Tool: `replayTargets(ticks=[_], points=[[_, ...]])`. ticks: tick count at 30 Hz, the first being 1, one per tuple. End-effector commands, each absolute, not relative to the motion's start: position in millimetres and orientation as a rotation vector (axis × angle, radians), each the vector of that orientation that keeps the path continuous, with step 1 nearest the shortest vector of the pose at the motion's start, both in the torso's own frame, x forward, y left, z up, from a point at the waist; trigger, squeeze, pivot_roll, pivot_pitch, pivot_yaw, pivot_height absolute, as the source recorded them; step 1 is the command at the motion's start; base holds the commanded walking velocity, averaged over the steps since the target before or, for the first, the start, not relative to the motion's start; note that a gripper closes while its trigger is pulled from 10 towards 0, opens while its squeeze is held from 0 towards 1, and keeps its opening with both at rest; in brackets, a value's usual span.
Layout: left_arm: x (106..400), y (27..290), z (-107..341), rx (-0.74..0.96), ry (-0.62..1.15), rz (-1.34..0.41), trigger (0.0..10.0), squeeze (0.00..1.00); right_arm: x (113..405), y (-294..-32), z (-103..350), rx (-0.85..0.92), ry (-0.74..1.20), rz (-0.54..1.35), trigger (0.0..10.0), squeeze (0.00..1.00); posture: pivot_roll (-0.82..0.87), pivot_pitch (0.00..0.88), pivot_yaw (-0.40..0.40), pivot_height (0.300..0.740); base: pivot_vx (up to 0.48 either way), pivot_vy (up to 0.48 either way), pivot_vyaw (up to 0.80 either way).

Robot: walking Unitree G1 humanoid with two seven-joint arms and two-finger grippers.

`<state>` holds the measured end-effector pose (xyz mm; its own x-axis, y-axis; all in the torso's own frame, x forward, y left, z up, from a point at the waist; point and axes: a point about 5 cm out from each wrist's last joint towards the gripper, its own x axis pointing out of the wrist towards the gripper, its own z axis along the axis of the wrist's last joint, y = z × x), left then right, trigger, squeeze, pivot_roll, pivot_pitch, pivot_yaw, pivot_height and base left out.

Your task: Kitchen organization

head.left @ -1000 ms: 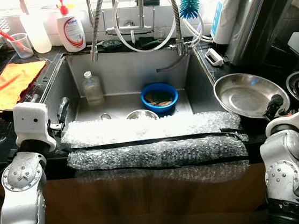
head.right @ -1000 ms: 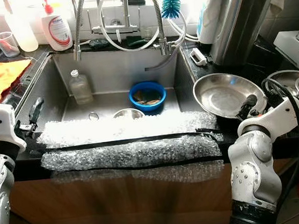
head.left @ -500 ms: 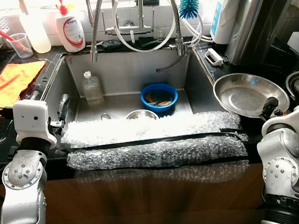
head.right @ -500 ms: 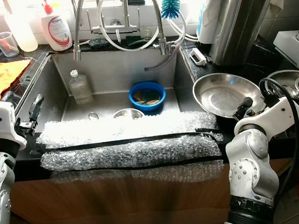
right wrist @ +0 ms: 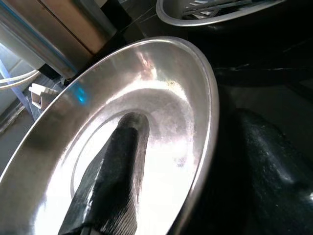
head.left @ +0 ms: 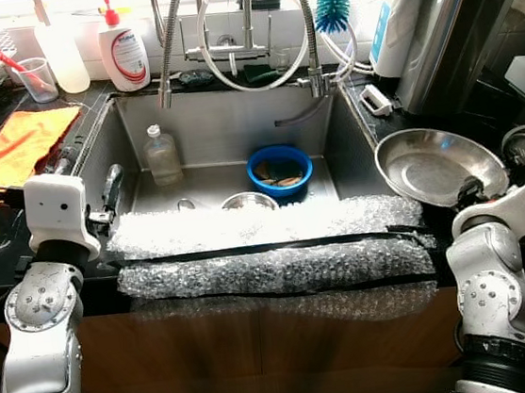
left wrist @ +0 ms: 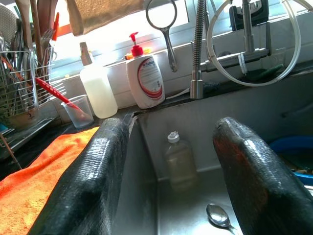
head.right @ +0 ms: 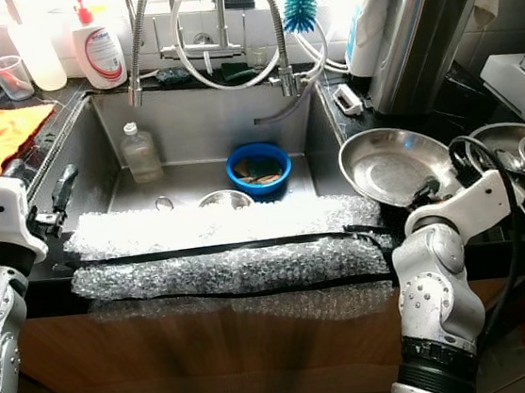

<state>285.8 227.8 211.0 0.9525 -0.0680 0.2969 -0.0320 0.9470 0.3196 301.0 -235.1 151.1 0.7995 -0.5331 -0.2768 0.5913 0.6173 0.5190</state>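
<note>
Right gripper [right wrist: 161, 191] straddles the near rim of the steel pan [head.left: 439, 165]; one finger [right wrist: 110, 181] lies inside the bowl, the other beneath the rim outside, open around the pan's edge; pan sits on the dark counter [head.left: 383, 126] just right of the sink [head.left: 226, 129], near a second steel dish [head.right: 523, 152] holding utensils. Left gripper [left wrist: 171, 171] hovers at the sink's left edge, fingers spread wide, nothing between them; beyond lie a small bottle [left wrist: 180, 161], a spoon [left wrist: 219, 216], a blue bowl [head.left: 279, 168]; bubble wrap [head.left: 268, 243] covers the front edge; orange cloth [head.left: 10, 149] to the left.
</note>
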Motion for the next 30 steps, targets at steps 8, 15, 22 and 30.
replayTargets(ticks=[8, 15, 22, 30], points=[[287.8, 225.7, 214.9, 0.36, -0.322, -0.027, 10.0, 0.0, 302.7, -236.2, 149.8, 0.656, 0.114, -0.653, 0.0, 0.0, -0.01, 0.04, -0.084, 0.74, 0.0, 0.0, 0.0], [288.4, 223.7, 215.4, 0.356, -0.325, -0.03, 10.0, 0.0, 304.6, -235.2, 151.4, 0.669, 0.105, -0.645, 0.0, 0.0, -0.01, 0.04, -0.085, 0.74, 0.0, 0.0, 0.0], [289.6, 221.6, 218.1, 0.351, -0.338, -0.03, 10.0, 0.0, 305.5, -234.4, 152.9, 0.679, 0.093, -0.64, 0.0, 0.0, -0.01, 0.039, -0.087, 0.74, 0.0, 0.0, 0.0], [289.5, 221.0, 218.8, 0.362, -0.341, -0.034, 10.0, 0.0, 306.1, -233.2, 160.3, 0.733, 0.008, -0.613, 0.0, 0.0, -0.01, 0.041, -0.087, 0.74, 0.0, 0.0, 0.0]])
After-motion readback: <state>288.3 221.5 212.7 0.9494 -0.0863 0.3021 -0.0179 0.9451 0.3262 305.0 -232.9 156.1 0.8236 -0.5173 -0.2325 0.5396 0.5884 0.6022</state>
